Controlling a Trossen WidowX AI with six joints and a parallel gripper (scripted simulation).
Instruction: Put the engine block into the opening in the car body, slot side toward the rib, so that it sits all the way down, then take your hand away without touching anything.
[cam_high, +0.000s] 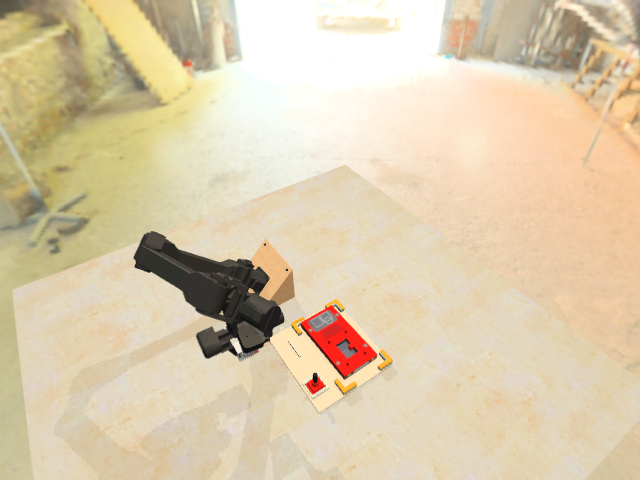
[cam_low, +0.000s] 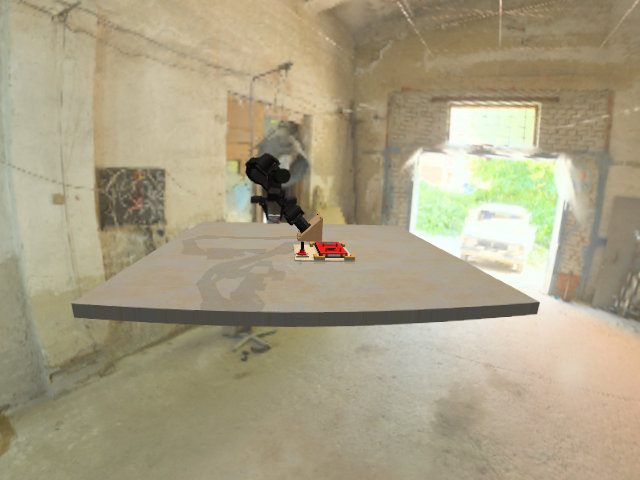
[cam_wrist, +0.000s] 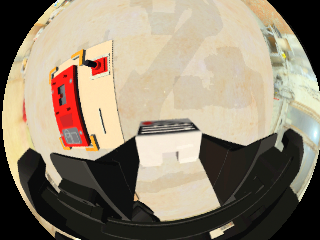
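Note:
My gripper (cam_high: 236, 344) (cam_low: 273, 212) (cam_wrist: 166, 138) is shut on the white engine block (cam_wrist: 168, 145) (cam_high: 248, 355) and holds it high above the table, off to the side of the board. The block's dark striped top with a red dot shows in the wrist view, and a notch shows at the lower edge of its white side. The red car body (cam_high: 357, 338) (cam_wrist: 67, 120) (cam_low: 330, 243) lies flat on the cream board (cam_high: 310, 366) (cam_wrist: 92, 100). Its opening (cam_high: 345, 350) (cam_wrist: 62, 95) is empty, with a small red rib at one edge.
Several orange corner brackets (cam_high: 345, 386) surround the car body. A red piece with an upright black stick (cam_high: 314, 384) (cam_low: 302, 252) (cam_wrist: 100, 65) stands on the board beside it. A tan wedge (cam_high: 283, 285) (cam_low: 313, 230) stands behind the board, close to the arm.

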